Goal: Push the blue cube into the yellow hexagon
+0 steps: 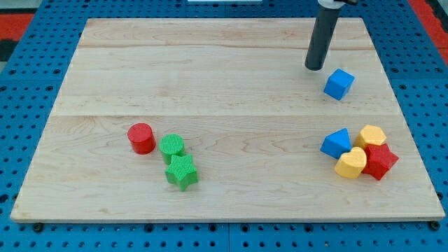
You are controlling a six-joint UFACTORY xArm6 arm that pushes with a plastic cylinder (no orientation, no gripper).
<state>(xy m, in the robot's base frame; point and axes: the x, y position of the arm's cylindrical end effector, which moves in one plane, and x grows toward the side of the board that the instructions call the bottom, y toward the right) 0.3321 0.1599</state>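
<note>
Camera view: my tip (315, 67), bare and holding nothing, sits just up-left of the blue plastic cube (339, 84). Best push it straight down toward the yellow plastic hexagon (372, 135).

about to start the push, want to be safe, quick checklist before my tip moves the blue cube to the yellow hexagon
1. My tip close to the blue cube: ok, just up-left of it, a small gap showing.
2. Tip on the side away from the yellow hexagon: ok, hexagon lies below and slightly right of the cube.
3. Path from cube to hexagon free: ok, bare board between.
4. Hexagon isolated: not ok, blue wedge-like block, yellow heart and red star crowd it.
5. Red cylinder, green cylinder, green star out of the way: ok.
</note>
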